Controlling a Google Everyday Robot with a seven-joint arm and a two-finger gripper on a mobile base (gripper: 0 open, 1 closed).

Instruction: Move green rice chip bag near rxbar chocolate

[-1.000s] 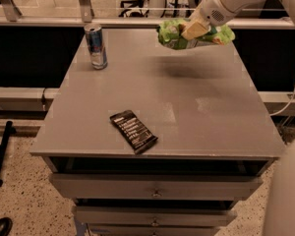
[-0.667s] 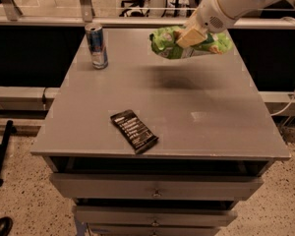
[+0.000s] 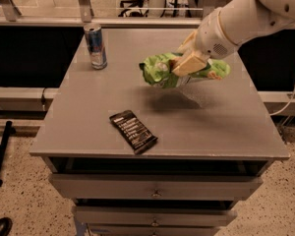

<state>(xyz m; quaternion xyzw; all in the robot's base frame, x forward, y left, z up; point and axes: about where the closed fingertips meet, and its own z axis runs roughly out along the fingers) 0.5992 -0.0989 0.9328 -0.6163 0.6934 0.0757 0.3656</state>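
The green rice chip bag [image 3: 160,71] is a crinkly bright green bag held in the air above the middle of the grey table [image 3: 88,107], with its shadow on the surface below. My gripper [image 3: 187,63] comes in from the upper right on a white arm and is shut on the bag. The rxbar chocolate [image 3: 132,131], a flat black bar with white text, lies near the table's front edge, to the left of and nearer than the bag.
A slim blue-and-silver drink can [image 3: 96,46] stands upright at the table's back left. Drawers [image 3: 155,193] sit under the tabletop. A railing and glass run behind the table. A cable hangs at the right.
My gripper has carried the green bag from the table's back right forward and to the left, and lower, towards the black bar. The can and bar have not moved.
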